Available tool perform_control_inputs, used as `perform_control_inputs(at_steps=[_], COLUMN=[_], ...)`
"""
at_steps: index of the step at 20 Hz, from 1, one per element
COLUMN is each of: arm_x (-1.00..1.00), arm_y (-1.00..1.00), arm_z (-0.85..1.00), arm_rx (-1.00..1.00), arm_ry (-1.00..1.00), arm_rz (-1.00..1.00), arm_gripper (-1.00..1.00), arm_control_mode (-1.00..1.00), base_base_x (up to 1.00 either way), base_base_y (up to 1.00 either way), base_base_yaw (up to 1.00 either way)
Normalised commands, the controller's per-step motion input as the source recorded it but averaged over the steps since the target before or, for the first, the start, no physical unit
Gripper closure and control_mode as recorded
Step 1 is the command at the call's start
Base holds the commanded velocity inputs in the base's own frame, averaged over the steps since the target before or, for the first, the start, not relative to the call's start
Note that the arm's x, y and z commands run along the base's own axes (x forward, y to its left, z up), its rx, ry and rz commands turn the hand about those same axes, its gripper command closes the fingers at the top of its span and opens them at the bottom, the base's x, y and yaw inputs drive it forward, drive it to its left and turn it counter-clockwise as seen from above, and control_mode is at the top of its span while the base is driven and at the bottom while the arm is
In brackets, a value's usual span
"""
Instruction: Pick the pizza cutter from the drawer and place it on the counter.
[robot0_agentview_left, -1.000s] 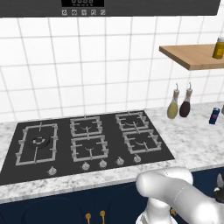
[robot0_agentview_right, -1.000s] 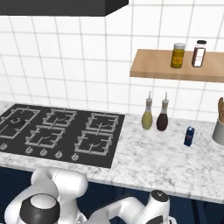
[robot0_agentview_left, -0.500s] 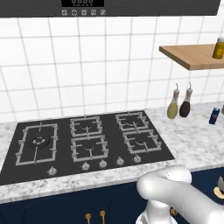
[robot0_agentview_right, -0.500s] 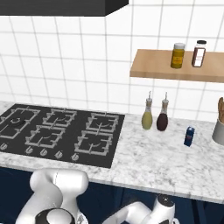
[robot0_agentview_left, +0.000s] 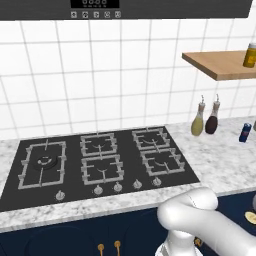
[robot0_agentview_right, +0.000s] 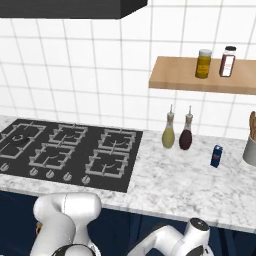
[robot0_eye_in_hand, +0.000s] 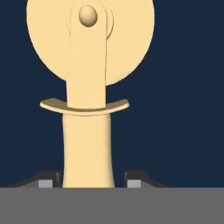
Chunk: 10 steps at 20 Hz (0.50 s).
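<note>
The pizza cutter (robot0_eye_in_hand: 87, 131) lies close below my hand on the dark blue drawer floor, a yellow-tan handle with a guard and a round wheel at the top of the hand view. My gripper (robot0_eye_in_hand: 91, 181) straddles the handle, open, with one of its fingertips (robot0_eye_in_hand: 49, 180) on each side and a thin gap left on the right. A yellow bit of the cutter (robot0_agentview_left: 249, 217) peeks out low at the right edge of the left base view. The speckled counter (robot0_agentview_left: 220, 165) (robot0_agentview_right: 175, 185) runs above the drawer.
A black hob (robot0_agentview_left: 100, 162) (robot0_agentview_right: 70, 155) takes the counter's left part. An olive bottle (robot0_agentview_right: 168, 135) and a dark bottle (robot0_agentview_right: 186, 136) stand by the wall, a small blue can (robot0_agentview_right: 216, 156) to their right. A wooden shelf (robot0_agentview_right: 205, 80) carries two jars.
My arm's elbow has drifted slightly to the right in the right base view. Nothing on the counter has moved.
</note>
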Motion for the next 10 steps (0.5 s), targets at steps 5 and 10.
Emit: perform_control_inputs(at_steps=[5, 10], arm_x=[-0.98, -0.71], arm_y=[0.0, 0.03], arm_z=[0.36, 1.0], arm_rx=[0.0, 0.0], arm_ry=[0.0, -0.09], arm_rz=[0.0, 0.0], arm_gripper=[1.0, 1.0], arm_control_mode=[-1.0, -1.0], base_base_x=[0.0, 0.0], base_base_y=[0.0, 0.0], base_base_yaw=[0.0, 0.0])
